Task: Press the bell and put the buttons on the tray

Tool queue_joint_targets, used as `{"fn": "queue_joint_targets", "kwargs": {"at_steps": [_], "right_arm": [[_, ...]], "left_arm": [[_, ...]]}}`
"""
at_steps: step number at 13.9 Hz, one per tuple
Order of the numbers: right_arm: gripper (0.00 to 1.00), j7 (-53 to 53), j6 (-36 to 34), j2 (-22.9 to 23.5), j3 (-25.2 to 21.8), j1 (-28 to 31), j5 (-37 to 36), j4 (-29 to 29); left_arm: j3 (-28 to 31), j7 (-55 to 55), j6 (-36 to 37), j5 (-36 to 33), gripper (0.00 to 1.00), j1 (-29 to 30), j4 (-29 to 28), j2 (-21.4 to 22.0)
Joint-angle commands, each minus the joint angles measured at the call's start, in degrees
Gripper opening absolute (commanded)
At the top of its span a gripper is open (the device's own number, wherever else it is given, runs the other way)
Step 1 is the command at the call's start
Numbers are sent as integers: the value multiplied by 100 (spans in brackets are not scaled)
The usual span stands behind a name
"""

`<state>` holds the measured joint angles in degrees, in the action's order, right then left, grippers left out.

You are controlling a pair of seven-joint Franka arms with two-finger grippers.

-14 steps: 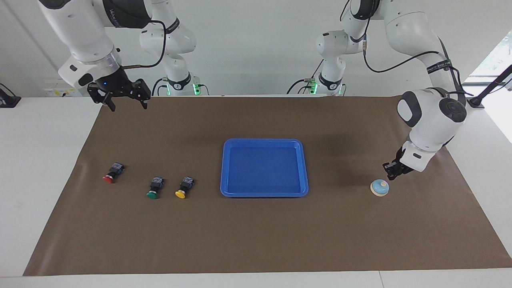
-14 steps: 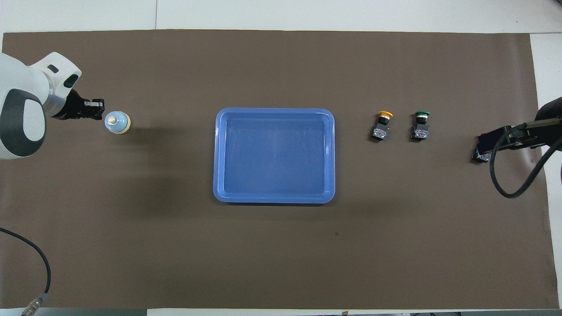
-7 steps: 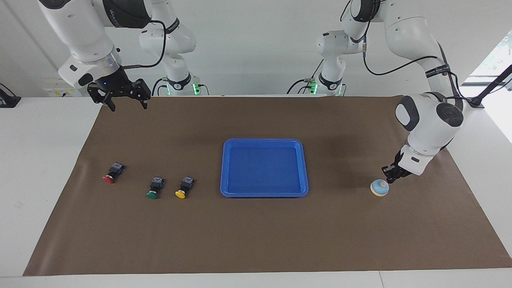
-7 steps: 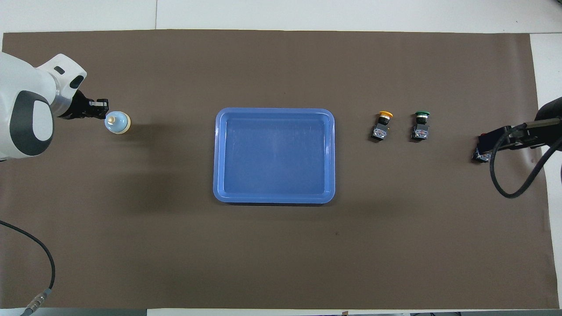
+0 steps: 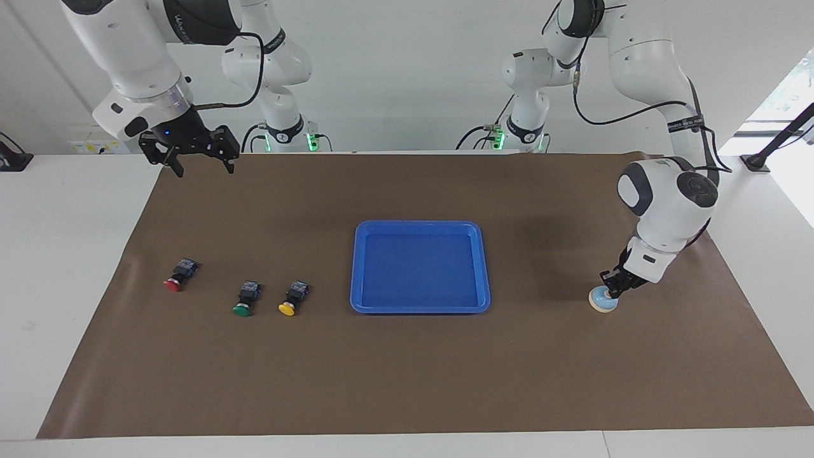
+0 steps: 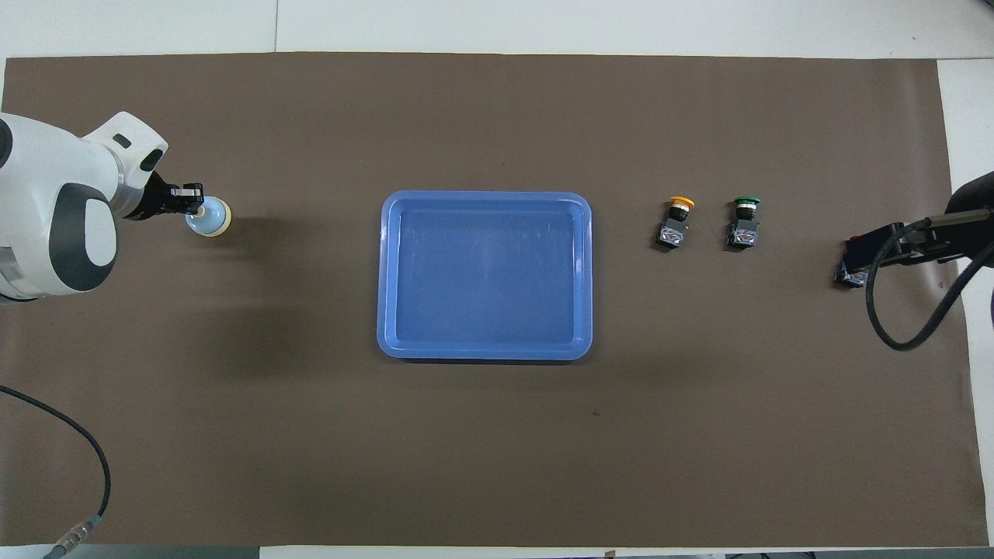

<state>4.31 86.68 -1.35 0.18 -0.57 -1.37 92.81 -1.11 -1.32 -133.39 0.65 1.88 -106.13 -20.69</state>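
The light-blue bell (image 5: 602, 301) (image 6: 210, 219) sits on the brown mat toward the left arm's end of the table. My left gripper (image 5: 612, 285) (image 6: 196, 202) is shut, and its tip rests on top of the bell, covering the knob. The empty blue tray (image 5: 420, 227) (image 6: 485, 197) lies mid-table. Toward the right arm's end lie the yellow button (image 5: 292, 299) (image 6: 675, 221), the green button (image 5: 246, 299) (image 6: 745, 222) and the red button (image 5: 179, 277); in the overhead view the right gripper hides most of the red one. My right gripper (image 5: 202, 164) hangs open, high over that end of the mat, waiting.
A brown mat (image 5: 407, 369) covers most of the white table. The right arm's black cable (image 6: 893, 310) loops over the mat at that arm's end, and a second cable (image 6: 70, 435) curls at the left arm's end.
My left gripper has come down onto the bell's top. The right arm, the tray and the buttons have not moved.
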Motion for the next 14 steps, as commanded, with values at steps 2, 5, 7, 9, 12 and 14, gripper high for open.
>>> {"fn": "queue_joint_targets", "kwargs": {"at_steps": [2, 5, 7, 9, 12, 14], "right_arm": [[100, 131, 16, -102, 78, 110, 31, 105], [100, 131, 16, -102, 78, 110, 31, 97], [100, 131, 16, -102, 78, 110, 31, 105], [100, 131, 16, -102, 78, 110, 31, 97], [100, 131, 16, -102, 69, 110, 31, 97], [100, 131, 16, -102, 78, 110, 31, 97]], "left_arm": [[14, 35, 267, -13, 0, 23, 117, 21], [120, 61, 1786, -13, 0, 15, 969, 310], [120, 53, 2429, -4, 29, -20, 1217, 617], [120, 53, 2808, -4, 71, -64, 1192, 1117], [103, 44, 3423, -4, 98, -64, 1182, 1777], [76, -35, 3801, 5, 100, -100, 1174, 2059]]}}
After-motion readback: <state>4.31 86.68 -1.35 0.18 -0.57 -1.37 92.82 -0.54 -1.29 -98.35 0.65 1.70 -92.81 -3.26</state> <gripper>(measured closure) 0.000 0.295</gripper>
